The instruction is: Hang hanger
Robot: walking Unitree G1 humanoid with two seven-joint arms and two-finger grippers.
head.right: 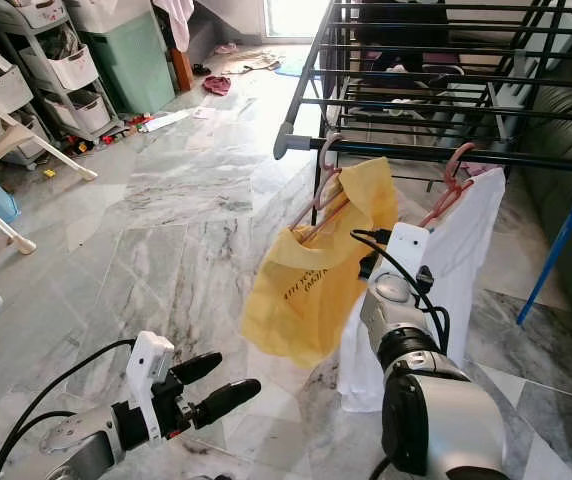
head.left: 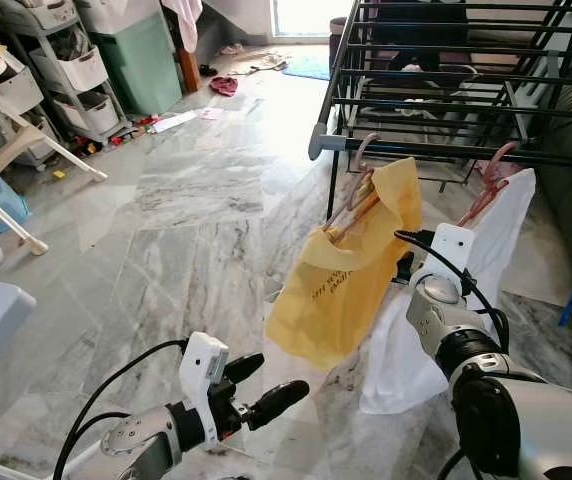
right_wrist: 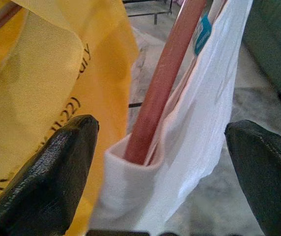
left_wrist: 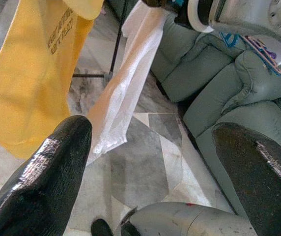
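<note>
right hand (right_wrist: 160, 147), released, flanks the white shirt's hanger (right_wrist: 162, 83) at centre frame on the rack (head.left: 446, 150); left hand (head.left: 266, 385) released low.

Dark print runs across the yellow shirt (right_wrist: 47, 123) in front of me; I make out only pieces of it, such as "22)", not the whole wording.

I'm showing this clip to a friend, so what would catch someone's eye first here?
The yellow shirt stands out, hanging on a pink hanger from the front rail of the black drying rack. Right beside it, toward the robot's right, hangs a white shirt, and the open right gripper is up close to it. The open left gripper is held low over the marble floor.
</note>
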